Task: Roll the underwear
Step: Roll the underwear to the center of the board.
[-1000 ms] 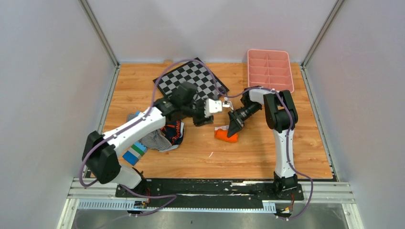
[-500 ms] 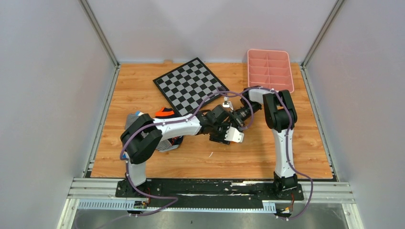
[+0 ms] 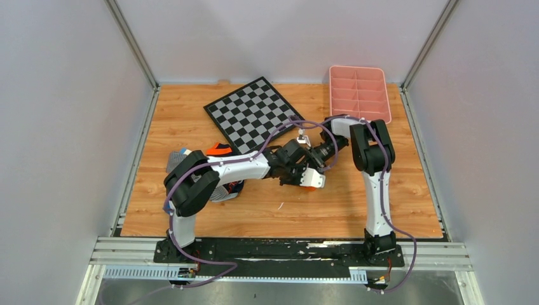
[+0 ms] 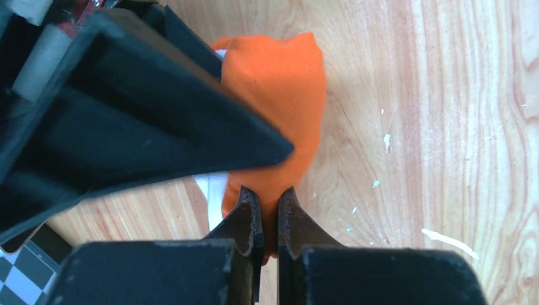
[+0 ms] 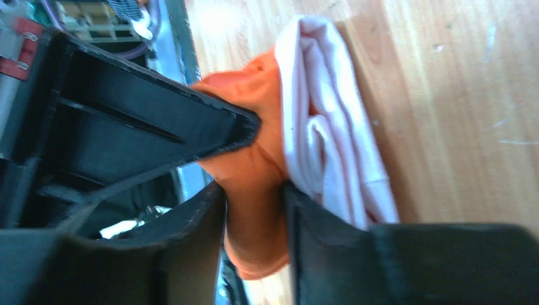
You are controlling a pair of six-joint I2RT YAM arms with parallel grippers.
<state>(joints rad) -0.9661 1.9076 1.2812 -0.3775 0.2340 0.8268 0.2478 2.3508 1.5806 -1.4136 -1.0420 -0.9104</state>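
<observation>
The underwear is a bright orange bundle lying on the wooden table, with its white trim bunched along one side. My left gripper is shut on a thin fold at the bundle's near end. My right gripper is opening around a thicker orange fold at the other end. Each wrist view shows the other gripper's black finger against the fabric. In the top view both grippers meet at the table's middle and hide the underwear.
A checkerboard mat lies at the back centre and a pink compartment tray at the back right. A pile of other garments sits left of centre under the left arm, with an orange piece behind it.
The left arm swung over and down from beside the right gripper onto the underwear, and its jaws shut on the fabric. The right gripper stayed on the underwear.
</observation>
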